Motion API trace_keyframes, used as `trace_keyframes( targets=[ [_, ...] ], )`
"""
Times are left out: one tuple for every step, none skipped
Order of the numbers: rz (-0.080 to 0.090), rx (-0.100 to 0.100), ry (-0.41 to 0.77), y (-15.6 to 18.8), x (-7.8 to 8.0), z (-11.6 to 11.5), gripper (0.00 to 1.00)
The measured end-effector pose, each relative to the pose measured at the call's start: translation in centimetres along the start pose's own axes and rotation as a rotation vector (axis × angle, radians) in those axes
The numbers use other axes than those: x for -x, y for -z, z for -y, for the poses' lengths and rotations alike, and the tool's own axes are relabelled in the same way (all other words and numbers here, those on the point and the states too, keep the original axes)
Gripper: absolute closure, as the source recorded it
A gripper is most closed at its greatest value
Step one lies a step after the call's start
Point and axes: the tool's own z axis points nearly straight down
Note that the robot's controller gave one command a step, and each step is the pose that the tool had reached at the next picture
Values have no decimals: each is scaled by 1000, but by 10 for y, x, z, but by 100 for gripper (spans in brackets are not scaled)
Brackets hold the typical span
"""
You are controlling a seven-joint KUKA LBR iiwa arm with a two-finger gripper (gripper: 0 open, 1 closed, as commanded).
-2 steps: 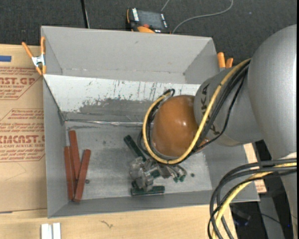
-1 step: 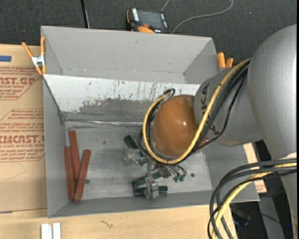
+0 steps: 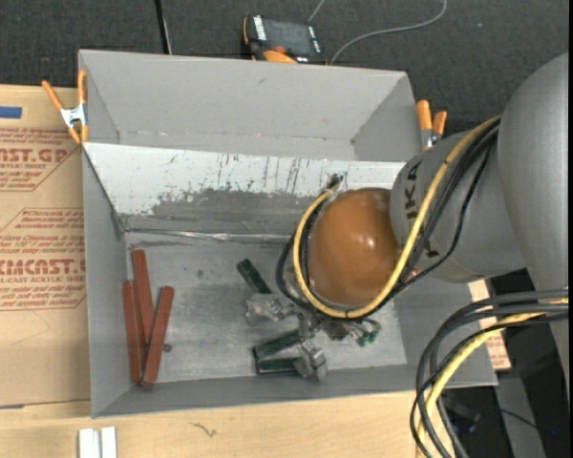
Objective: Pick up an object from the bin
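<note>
Located gripper (image 3: 307, 340) low over the near-right floor of the bin (image 3: 201, 284), under the orange wrist cover (image 3: 353, 246); could not tell whether spread or closed. Noted a dark green oblong block (image 3: 275, 357) lying flat just left of it, by the front wall. Saw a pale small piece (image 3: 264, 305) and a dark short strip (image 3: 252, 276) nearby. Recorded three red-brown sticks (image 3: 145, 318) close together, along the left wall. Found scuffed grey metal, sloped walls, dark flooring (image 3: 67, 8) beyond. Traced arm (image 3: 516, 189) entering from the right, bent downward.
</note>
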Motion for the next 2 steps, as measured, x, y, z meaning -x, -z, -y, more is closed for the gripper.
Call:
trace_keyframes(
  targets=[
    [-7, 2, -3, 1, -1, 0, 100],
    [-1, 0, 72, 130, 32, 2, 100]
  ],
)
